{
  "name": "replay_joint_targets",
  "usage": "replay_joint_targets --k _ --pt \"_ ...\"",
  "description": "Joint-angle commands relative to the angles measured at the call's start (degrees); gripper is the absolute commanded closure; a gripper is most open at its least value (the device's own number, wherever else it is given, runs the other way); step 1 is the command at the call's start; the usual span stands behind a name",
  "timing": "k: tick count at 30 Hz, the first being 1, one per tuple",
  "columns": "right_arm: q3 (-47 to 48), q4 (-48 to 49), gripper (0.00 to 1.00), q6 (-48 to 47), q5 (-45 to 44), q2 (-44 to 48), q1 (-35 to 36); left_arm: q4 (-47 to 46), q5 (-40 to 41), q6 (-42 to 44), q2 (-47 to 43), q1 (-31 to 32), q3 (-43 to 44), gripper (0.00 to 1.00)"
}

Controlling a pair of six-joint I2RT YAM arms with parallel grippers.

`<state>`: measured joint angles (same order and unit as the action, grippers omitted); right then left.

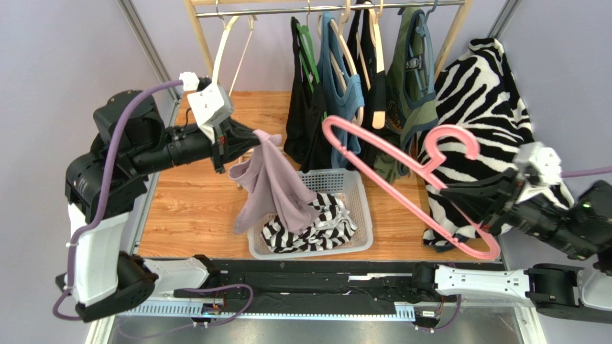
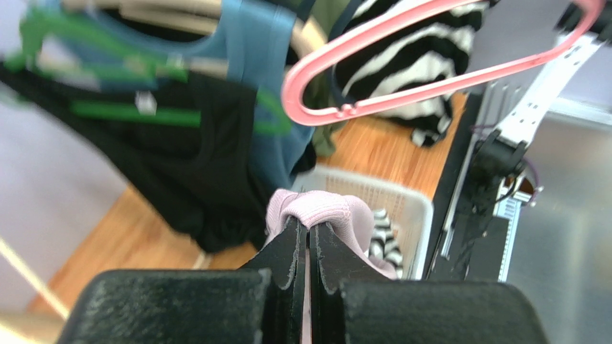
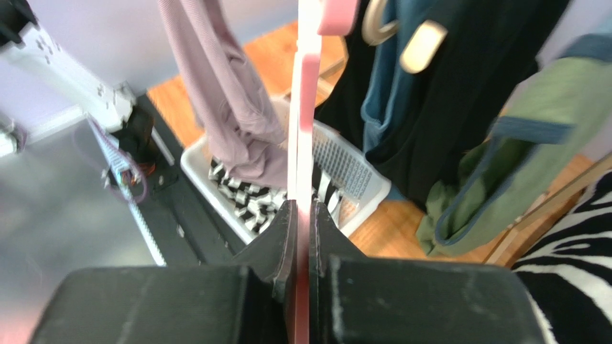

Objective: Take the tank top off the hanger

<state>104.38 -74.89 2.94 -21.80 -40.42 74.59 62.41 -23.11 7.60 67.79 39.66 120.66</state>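
A pale pink tank top (image 1: 271, 185) hangs free of the hanger, pinched at its top by my left gripper (image 1: 253, 137), which is shut on it; the left wrist view shows the fabric (image 2: 323, 213) bunched over my closed left gripper (image 2: 309, 229). Its hem droops over the white basket (image 1: 359, 192). A bare pink hanger (image 1: 388, 170) is held out to the right by my right gripper (image 1: 447, 192), shut on it near the hook. In the right wrist view the hanger (image 3: 304, 107) runs edge-on out of my right gripper (image 3: 302, 211), apart from the tank top (image 3: 228, 100).
The basket holds a black-and-white striped garment (image 1: 316, 226). Behind it a wooden rack (image 1: 330, 8) carries black, blue and green tops on hangers (image 1: 345, 79). A zebra-print cloth (image 1: 483, 100) is draped at the right. A black rail (image 1: 316, 276) runs along the near edge.
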Motion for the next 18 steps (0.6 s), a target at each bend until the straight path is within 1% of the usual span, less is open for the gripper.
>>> replay_joint_targets --k 1,2,4,6,8,12,18 --pt "0.83 8.27 1.00 -2.76 -4.46 1.05 -1.55 -3.88 -0.10 3.28 7.87 8.14 14.38 1.00" --pt "0.39 8.45 1.00 -4.59 -4.91 0.44 -1.55 -3.88 0.78 4.09 9.28 9.55 16.60 1.00" --pt "-0.14 8.80 1.00 -4.87 -6.14 -0.88 -1.64 -3.79 2.98 6.28 12.80 12.97 21.17 1.00" --pt "-0.84 9.15 1.00 -5.14 -7.02 -1.32 -1.55 -4.05 3.86 7.25 14.64 14.30 22.42 1.00" --pt "-1.45 10.11 1.00 -5.31 -7.55 -0.97 -1.55 -4.58 4.83 7.96 15.09 15.45 21.99 1.00" --pt "-1.90 10.99 1.00 -5.57 -7.99 0.25 -1.55 -5.81 7.20 9.36 14.92 15.45 18.74 1.00" --pt "-2.51 12.40 1.00 -6.10 -9.04 1.84 -1.55 -7.13 10.37 13.32 14.56 15.45 16.98 1.00"
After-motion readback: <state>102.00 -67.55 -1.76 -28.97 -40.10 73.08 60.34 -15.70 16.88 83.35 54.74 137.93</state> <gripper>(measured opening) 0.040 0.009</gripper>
